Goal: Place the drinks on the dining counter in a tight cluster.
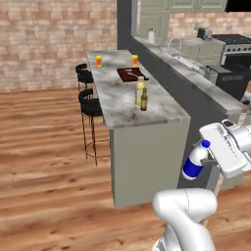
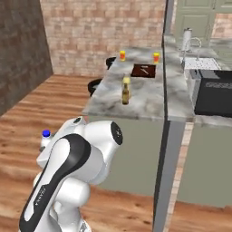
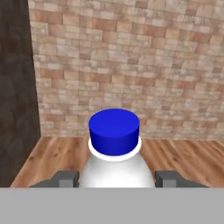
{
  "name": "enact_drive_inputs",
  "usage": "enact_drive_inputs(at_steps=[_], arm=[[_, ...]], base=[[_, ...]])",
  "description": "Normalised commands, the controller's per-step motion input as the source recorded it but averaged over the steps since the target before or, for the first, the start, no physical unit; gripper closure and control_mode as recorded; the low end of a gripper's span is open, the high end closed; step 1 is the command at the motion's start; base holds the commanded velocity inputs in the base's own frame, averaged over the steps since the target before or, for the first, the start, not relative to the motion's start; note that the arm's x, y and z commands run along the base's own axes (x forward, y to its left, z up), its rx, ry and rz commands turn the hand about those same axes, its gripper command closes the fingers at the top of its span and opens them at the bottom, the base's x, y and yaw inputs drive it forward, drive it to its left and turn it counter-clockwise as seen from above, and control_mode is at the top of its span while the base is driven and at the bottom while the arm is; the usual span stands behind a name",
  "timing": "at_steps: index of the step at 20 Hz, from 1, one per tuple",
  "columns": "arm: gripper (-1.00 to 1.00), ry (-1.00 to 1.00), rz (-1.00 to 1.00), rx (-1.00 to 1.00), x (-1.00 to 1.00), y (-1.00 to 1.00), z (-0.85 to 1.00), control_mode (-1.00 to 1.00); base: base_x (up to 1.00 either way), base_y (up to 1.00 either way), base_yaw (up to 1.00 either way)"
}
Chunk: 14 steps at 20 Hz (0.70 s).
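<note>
- Blue-and-white bottle [image 3: 114, 151] sits between the gripper [image 1: 210, 158] fingers; jaws closed on its body below the blue cap, held in the air beside the arm, off the floor.
- Dining counter [image 1: 122, 105] is ahead of and below the gripper, well apart.
- On it: tall yellow bottle [image 1: 139, 90] and dark brown glass bottle [image 1: 144, 100], touching or just beside each other, upright, near the close end of the slab.
- Two orange glasses [image 1: 98, 61] and a dark cutting board [image 1: 132, 74] lie beyond that pair, farther from the gripper.
- Step in hand, by judgement: carry the held bottle to the pair.
- Advice: lift above the counter edge before moving in, keep the bottle upright, approach from the open near side, set down just beside the pair without nudging them, release only once the base is flat.
</note>
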Motion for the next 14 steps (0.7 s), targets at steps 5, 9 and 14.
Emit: enact_drive_inputs(at_steps=[5, 9, 14], arm=[[1.00, 0.00, 0.00, 0.00, 0.00, 0.00, 0.00, 1.00], [1.00, 0.00, 0.00, 0.00, 0.00, 0.00, 0.00, 1.00], [1.00, 0.00, 0.00, 0.00, 0.00, 0.00, 0.00, 1.00]], base=[[0.64, 1.00, -0.55], [0.81, 1.00, -0.61], [0.76, 1.00, -0.60]])
